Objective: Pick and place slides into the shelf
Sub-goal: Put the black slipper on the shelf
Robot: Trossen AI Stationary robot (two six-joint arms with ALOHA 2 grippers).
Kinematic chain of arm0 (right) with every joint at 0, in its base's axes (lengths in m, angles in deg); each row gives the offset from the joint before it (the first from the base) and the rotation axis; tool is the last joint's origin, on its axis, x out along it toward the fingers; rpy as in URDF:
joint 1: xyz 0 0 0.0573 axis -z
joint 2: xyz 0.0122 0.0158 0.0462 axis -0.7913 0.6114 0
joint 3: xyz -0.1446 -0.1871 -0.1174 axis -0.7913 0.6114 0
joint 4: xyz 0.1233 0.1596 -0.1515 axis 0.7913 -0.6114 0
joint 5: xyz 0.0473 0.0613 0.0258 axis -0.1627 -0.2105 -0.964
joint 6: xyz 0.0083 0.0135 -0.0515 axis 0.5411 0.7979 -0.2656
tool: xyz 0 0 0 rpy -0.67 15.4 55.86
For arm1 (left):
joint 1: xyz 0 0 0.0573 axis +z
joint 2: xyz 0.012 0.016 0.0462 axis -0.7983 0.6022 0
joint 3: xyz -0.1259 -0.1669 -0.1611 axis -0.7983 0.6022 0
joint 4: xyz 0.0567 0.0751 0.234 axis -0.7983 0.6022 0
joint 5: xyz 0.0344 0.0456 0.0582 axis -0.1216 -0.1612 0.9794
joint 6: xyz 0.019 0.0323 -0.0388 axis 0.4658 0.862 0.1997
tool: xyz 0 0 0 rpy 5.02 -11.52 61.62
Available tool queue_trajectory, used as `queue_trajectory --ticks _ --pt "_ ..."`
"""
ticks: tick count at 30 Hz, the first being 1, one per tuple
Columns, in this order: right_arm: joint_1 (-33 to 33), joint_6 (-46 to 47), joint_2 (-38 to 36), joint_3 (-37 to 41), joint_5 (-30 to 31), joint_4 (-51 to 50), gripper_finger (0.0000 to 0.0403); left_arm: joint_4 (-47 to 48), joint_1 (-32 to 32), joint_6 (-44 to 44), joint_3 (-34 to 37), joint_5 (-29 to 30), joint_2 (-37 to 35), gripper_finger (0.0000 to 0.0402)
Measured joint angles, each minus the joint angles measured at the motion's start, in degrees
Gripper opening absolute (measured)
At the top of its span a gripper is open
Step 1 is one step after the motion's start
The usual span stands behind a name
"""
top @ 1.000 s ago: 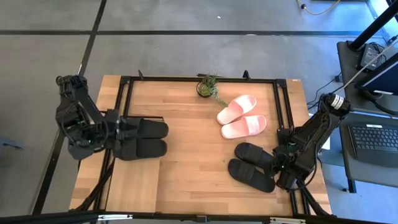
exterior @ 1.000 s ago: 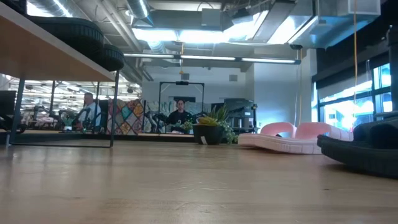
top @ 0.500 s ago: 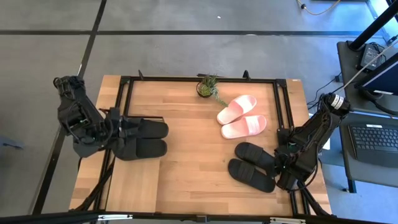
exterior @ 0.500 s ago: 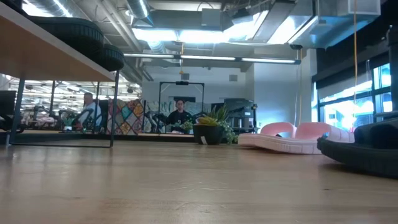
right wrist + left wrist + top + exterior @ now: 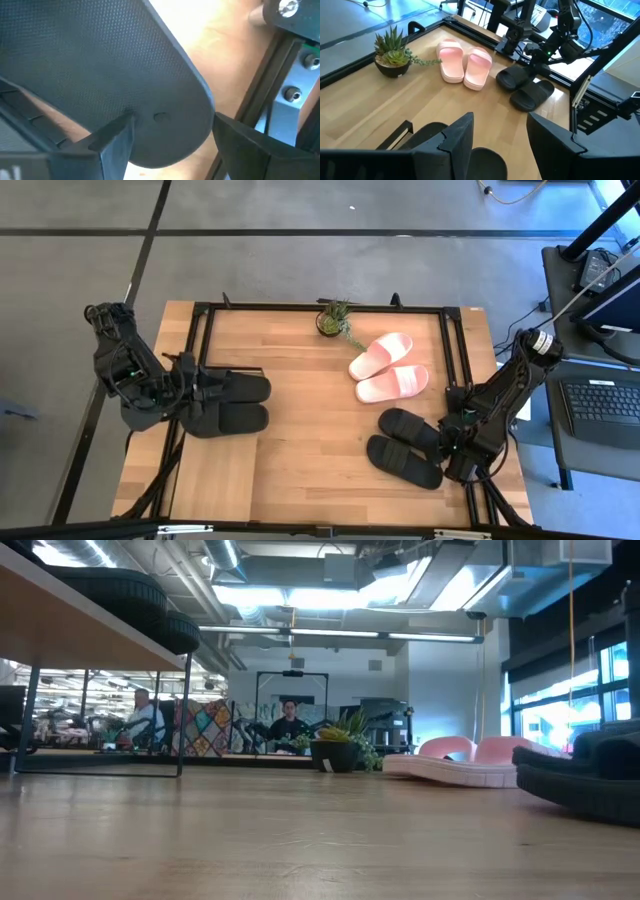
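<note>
Holding, right gripper (image 5: 170,130): nothing yet, it's open around the rounded end of a black slide (image 5: 125,65), with a finger on either side of it
Right gripper spot: right edge of the table (image 5: 300,470), at the heels of the right black pair (image 5: 403,445). Can't tell which of the two it's at
Right black pair: side by side on the table, toes pointing toward the middle
Left gripper (image 5: 500,125): fingers spread, nothing pinched. The wrist view only shows a dark slide edge low between them
Left gripper spot: left side of the table, right behind the shelf slides (image 5: 232,402)
Shelf slides: two black ones lying side by side up on the shelf (image 5: 70,635). In the low view their toes stick out over its edge
Pink slides (image 5: 388,369): a pair flat on the table toward the back right, touching each other, just behind the right black pair
Plant (image 5: 333,320): small pot at the back edge, near the pink slides
Background: a couple of people (image 5: 290,720) way off in the room
</note>
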Motion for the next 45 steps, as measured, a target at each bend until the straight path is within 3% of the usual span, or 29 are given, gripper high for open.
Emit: queue_trajectory --ticks 6,16,20,32,45 --pt "0.02 -4.25 0.06 -0.26 0.19 -0.31 0.0264 0.0 0.0 0.0 0.0 0.11 0.0 0.0175" --pt "0.07 -2.97 0.11 -0.24 -0.45 -0.33 0.0253 0.0 0.0 0.02 0.0 0.17 0.02 0.0175" --pt "0.07 -2.95 0.13 -0.17 -1.36 -0.36 0.021 0.0 0.0 0.02 0.0 0.22 0.02 0.0175" --pt "0.07 -4.11 0.19 -0.05 -3.58 -1.87 0.0022 0.0 0.0 0.07 0.0 0.26 0.02 0.0175" --pt "0.07 -4.2 -0.09 -2.75 -2.8 -4.08 0.0007 0.0 0.0 0.07 0.0 0.26 0.02 0.0175"
